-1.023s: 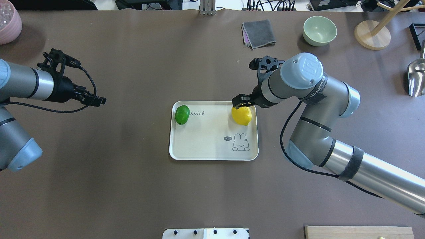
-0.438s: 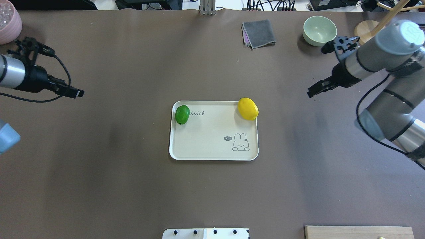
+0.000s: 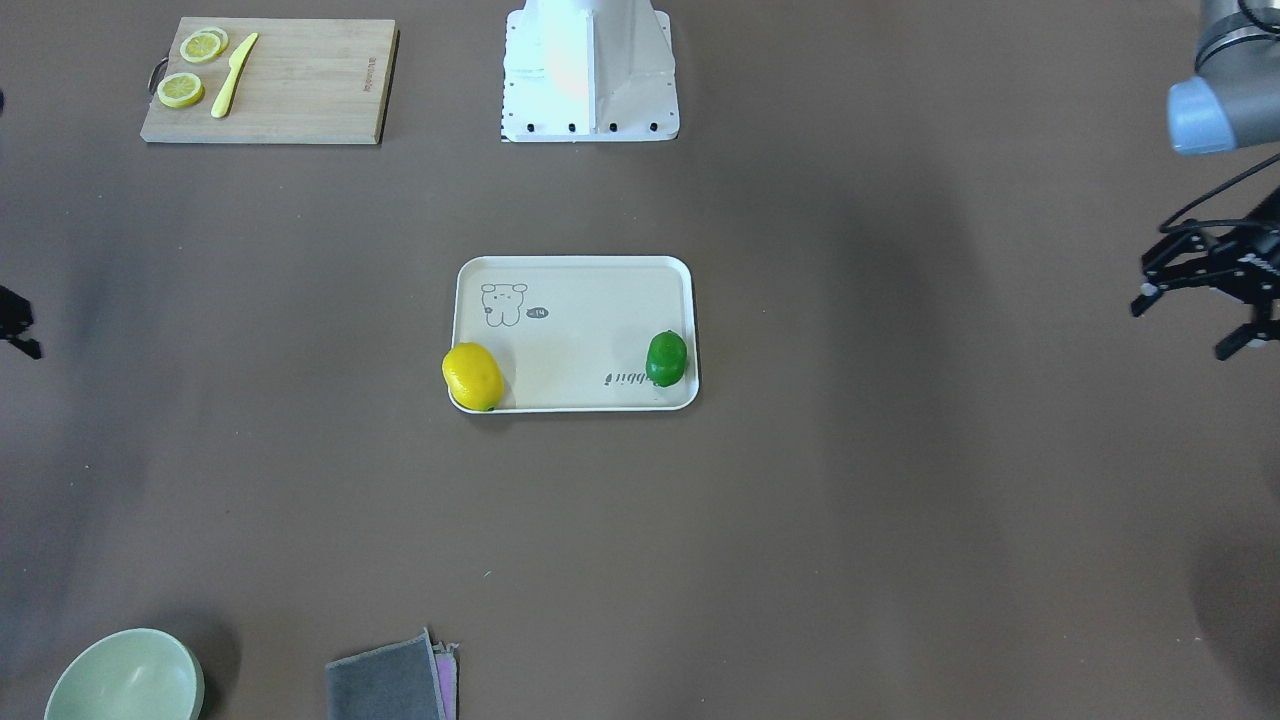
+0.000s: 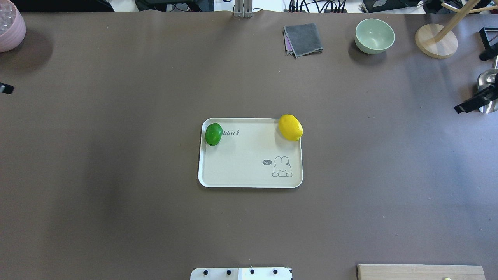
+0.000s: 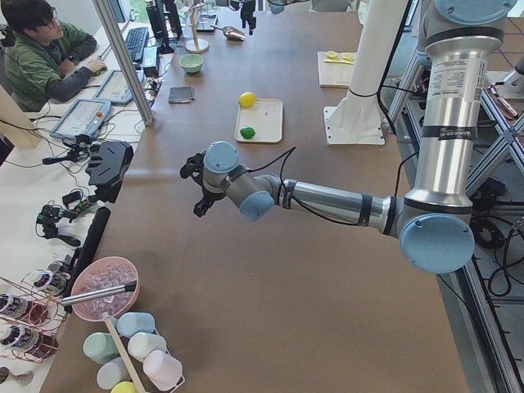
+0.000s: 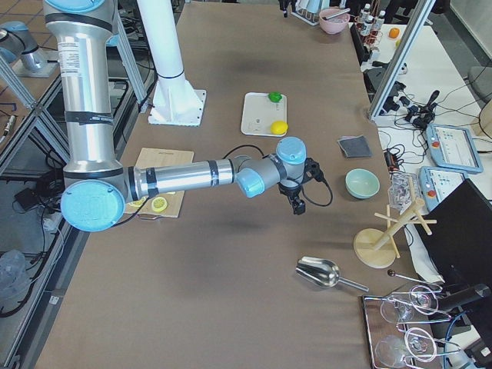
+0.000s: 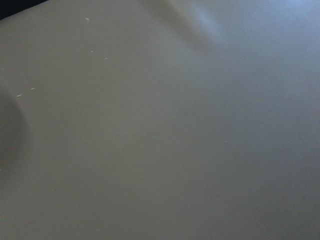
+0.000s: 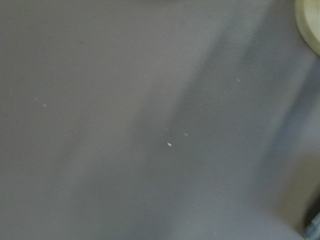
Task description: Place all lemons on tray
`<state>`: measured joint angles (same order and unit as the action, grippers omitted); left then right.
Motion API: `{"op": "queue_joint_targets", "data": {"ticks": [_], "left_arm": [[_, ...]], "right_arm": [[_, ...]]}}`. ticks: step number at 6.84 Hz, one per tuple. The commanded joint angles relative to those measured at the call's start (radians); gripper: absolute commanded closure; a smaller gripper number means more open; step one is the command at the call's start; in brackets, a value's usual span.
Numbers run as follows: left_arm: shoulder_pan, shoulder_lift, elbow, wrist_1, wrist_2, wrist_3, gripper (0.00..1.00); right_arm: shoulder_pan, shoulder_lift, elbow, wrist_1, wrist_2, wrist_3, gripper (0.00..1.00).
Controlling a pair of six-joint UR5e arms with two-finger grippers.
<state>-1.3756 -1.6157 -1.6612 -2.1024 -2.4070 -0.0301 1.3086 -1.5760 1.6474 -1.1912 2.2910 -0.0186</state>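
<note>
Toward table (image 4: pixel 155 217) edges, left gripper (image 3: pixel 1186 327) withdrew spread; right gripper (image 6: pixel 298 206), likewise.

Glossy green lemon (image 4: pixel 213 134), matt tray (image 4: pixel 241 171), wooden board (image 3: pixel 300 90)

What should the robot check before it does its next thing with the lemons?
1. Green lemon on the tray: ok.
2. Yellow lemon on the tray: ok, though it sits over the corner rim.
3. Yellow lemon steady there: ok.
4. Left end effector open, empty, far from the tray: ok.
5. Right end effector far from the tray: ok; open or shut: open.
</note>
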Motion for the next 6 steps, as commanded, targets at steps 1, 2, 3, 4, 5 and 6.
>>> {"op": "queue_joint_targets", "data": {"ticks": [1,2,3,4,5,6], "left_arm": [[-0.216,-0.009,0.004,0.327,-0.043,0.419,0.03],[-0.288,-0.018,0.001,0.458,-0.043,0.518,0.02],[-0.342,-0.012,-0.002,0.54,-0.043,0.522,0.02],[-0.347,0.05,-0.005,0.532,-0.022,0.53,0.02],[-0.347,0.122,0.001,0.529,-0.036,0.509,0.02],[-0.353,0.135,0.004,0.506,-0.038,0.513,0.02]], "right_arm": [[0.223,-0.093,-0.006,-0.016,0.024,-0.119,0.0],[0.272,-0.082,0.024,-0.11,0.047,-0.123,0.0],[0.288,-0.082,0.093,-0.269,0.029,-0.124,0.0],[0.294,-0.103,0.135,-0.334,-0.022,-0.123,0.0],[0.294,-0.184,0.156,-0.274,-0.033,-0.116,0.0],[0.294,-0.223,0.141,-0.225,-0.022,-0.106,0.0]]}}
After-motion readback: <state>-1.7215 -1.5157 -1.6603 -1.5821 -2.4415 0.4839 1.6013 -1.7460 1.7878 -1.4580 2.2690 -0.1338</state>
